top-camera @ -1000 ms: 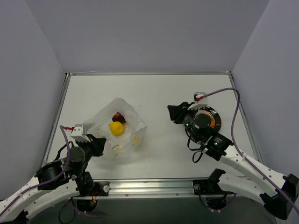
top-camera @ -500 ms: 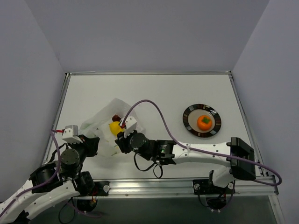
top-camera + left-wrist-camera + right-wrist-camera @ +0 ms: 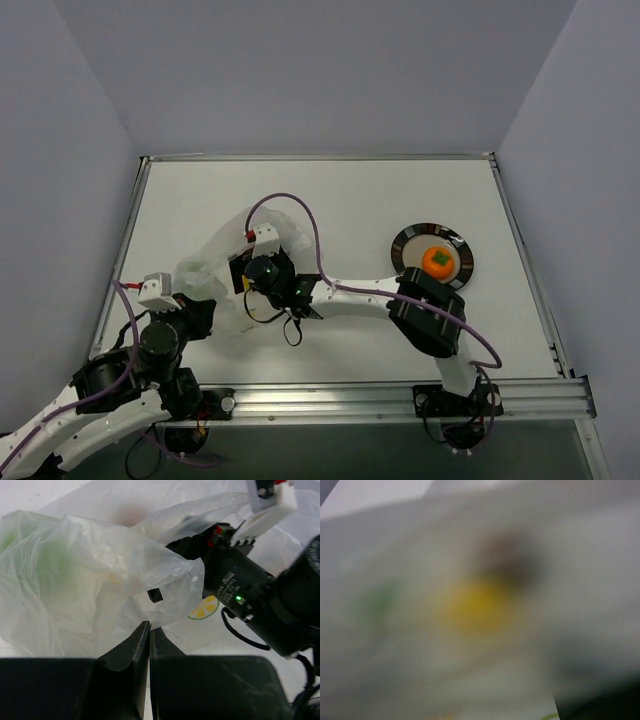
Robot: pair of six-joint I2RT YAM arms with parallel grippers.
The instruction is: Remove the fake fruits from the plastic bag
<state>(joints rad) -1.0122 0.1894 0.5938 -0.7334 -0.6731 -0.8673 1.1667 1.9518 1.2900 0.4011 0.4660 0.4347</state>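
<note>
White tabletop (image 3: 350,200) lies beneath the plastic bag (image 3: 208,268), which stretches diagonally, near-left to far-right.

plastic bag (image 3: 203,270) on the table's (image 3: 350,195) left, plate (image 3: 404,251) well apart to its right, fruit (image 3: 437,261) on the plate

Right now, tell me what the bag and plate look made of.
Plastic bag: thin translucent white plastic film, slightly glossy; it crinkles and colours show through. Plate: dark-rimmed with a light centre, smooth, somewhat shiny; ceramic or hard plastic, the view cannot settle which.
</note>
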